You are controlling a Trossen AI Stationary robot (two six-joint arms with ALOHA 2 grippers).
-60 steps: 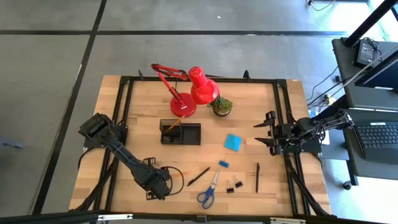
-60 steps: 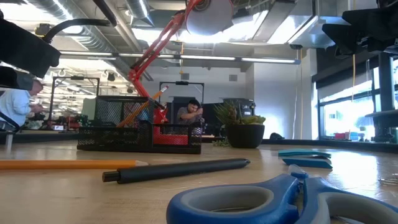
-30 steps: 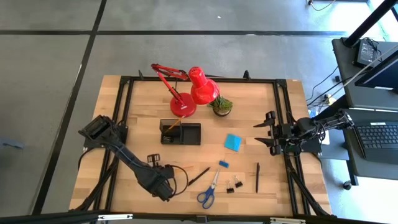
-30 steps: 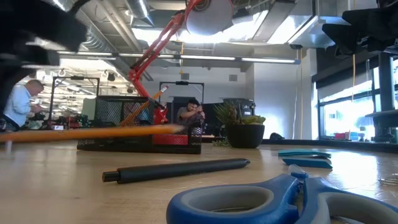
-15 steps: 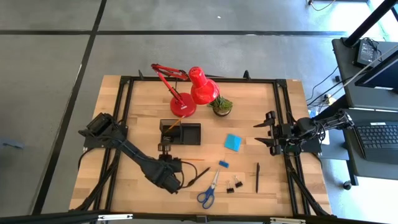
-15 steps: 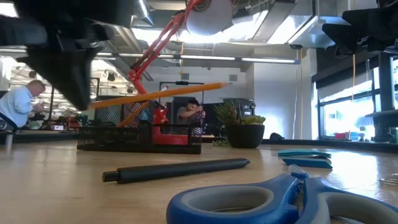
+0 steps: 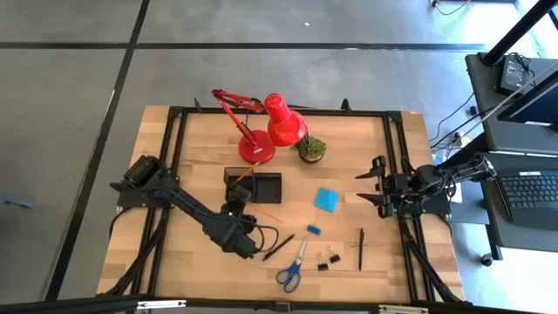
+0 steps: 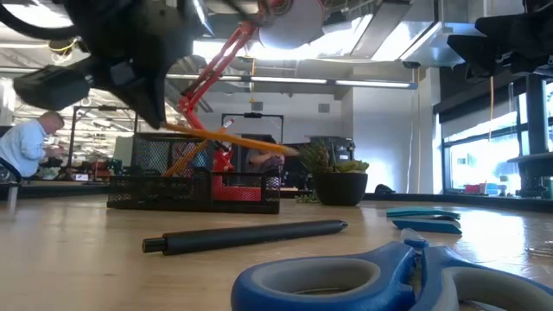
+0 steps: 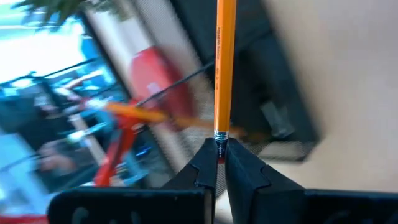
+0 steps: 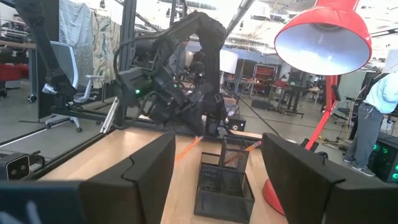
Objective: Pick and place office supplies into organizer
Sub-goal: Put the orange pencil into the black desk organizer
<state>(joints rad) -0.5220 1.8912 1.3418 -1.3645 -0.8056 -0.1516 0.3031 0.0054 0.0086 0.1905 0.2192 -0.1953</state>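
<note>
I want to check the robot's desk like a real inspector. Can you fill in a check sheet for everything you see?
Surface: wooden table, black frame around it.
Job's things: organizer already holds one pencil; black pen, scissors, note pad, eraser, binder clips and another pen lie loose.
Clutter: red lamp, potted plant.
Hands: left hand shut on an orange pencil, near the organizer; right hand open, waiting at the table's right edge.
Cables: looped on the left arm.
Surroundings: people beyond the table, laptop on a side desk.

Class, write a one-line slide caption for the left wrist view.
Left gripper shut on the eraser end of an orange pencil, carried near the black organizer.
</note>
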